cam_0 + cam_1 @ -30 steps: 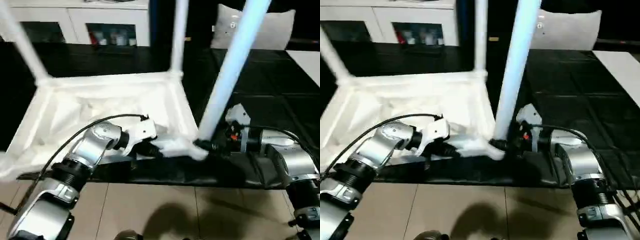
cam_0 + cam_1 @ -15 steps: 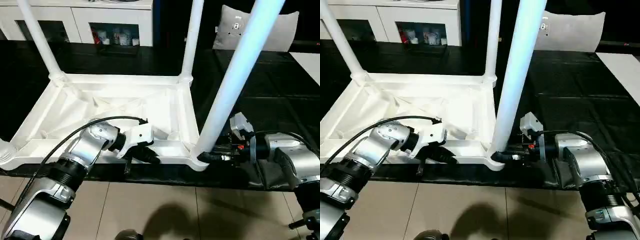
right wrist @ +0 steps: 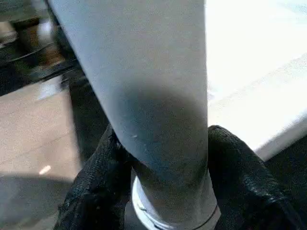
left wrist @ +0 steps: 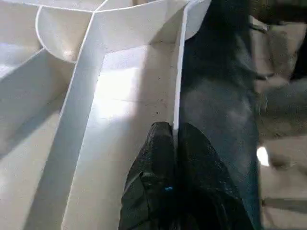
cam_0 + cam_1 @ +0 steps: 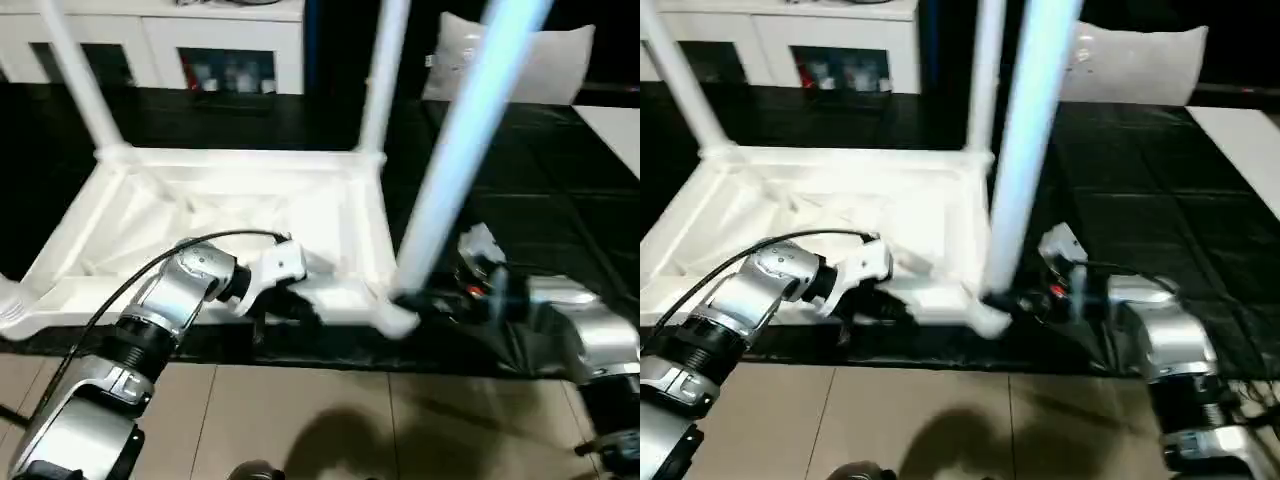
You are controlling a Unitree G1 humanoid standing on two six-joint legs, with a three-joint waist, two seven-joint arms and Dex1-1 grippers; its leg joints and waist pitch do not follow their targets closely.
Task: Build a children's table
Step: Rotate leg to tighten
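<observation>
Lying upside down on a black surface (image 5: 500, 140), the children's table (image 5: 230, 215) is seen with its ribbed underside facing up. It is all white, and three legs are seen rising from its corner sockets: a far left leg (image 5: 80, 85), a far right leg (image 5: 382, 80), and a near right leg (image 5: 455, 150) that leans slightly toward the right as it rises out of the picture.

The left gripper (image 4: 175, 139) is pinched almost fully together on the thin near rim of the table top (image 4: 178, 81), one black finger on the inside of the rim and one on the outside. In the head views this gripper (image 5: 290, 303) is placed at the middle of the near edge, at the end of a silver forearm with a black cable looping over it.

The right gripper (image 3: 165, 187) is set about the base of the near right leg, just above its socket. A black finger (image 3: 240, 167) is seen on each side of the leg, both pressed against it, so the pincer is held at a middling width by the leg itself.

White glass-door cabinets (image 5: 150, 45) are seen at the back, with small items inside that are too blurred to identify. A white pillow (image 5: 540, 60) is propped at the far right, bearing a small label whose writing cannot be read. Tan floor tiles (image 5: 330, 420) are shown in front of the black surface.
</observation>
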